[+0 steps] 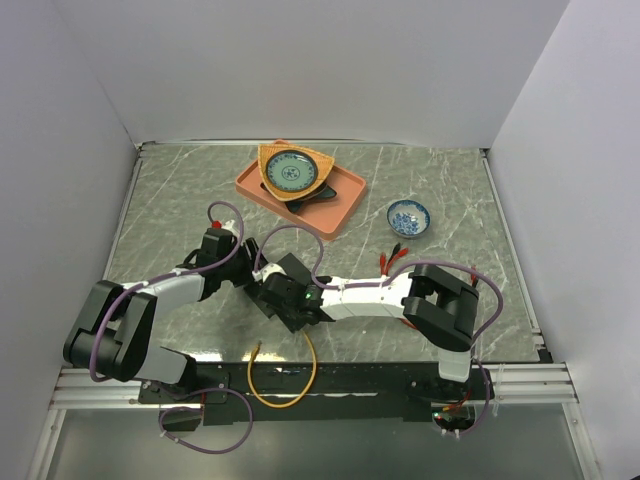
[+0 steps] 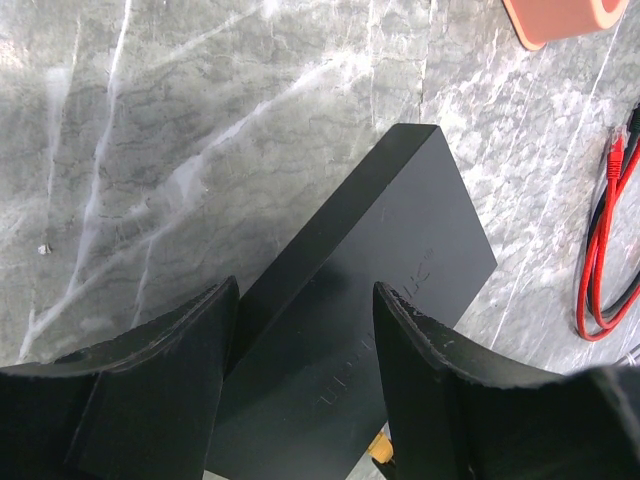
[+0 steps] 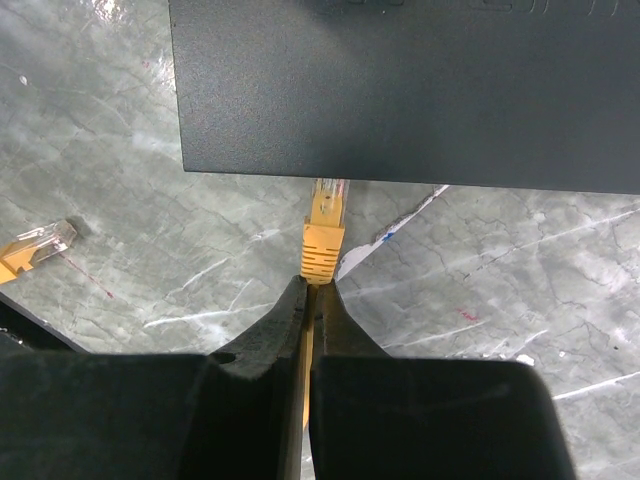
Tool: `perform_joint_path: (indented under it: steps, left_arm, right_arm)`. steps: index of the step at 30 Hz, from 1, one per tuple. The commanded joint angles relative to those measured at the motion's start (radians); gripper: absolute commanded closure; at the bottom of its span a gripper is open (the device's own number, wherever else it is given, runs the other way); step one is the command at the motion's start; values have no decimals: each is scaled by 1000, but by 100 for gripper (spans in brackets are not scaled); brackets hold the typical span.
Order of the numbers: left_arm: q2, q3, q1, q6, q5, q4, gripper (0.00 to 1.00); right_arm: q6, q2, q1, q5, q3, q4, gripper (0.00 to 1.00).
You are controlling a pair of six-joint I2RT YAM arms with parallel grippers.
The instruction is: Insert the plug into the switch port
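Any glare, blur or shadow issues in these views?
Top external: even light, mild sheen on the table. Left wrist: bright streaks on the marble, switch top dark with faint lettering, left claw soft-focus. Right wrist: plug sharp, switch flat black with its port edge not visible, right claw near-black with little detail.

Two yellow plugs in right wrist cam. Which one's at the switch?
The plug held by the right claw, tip at the black switch's edge; the other plug lies loose, far left.
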Motion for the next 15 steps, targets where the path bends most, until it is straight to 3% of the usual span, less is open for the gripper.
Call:
perform_joint_path:
  steps: [1,15]
  left_arm:
    - [10,-11,-15,4,43,-5,37]
    - [28,-20,-18,21,81,0,40]
  right_arm:
    - [-11,24,-6,21,46,82,100]
    - [-11,15,-55,21,38,161,100]
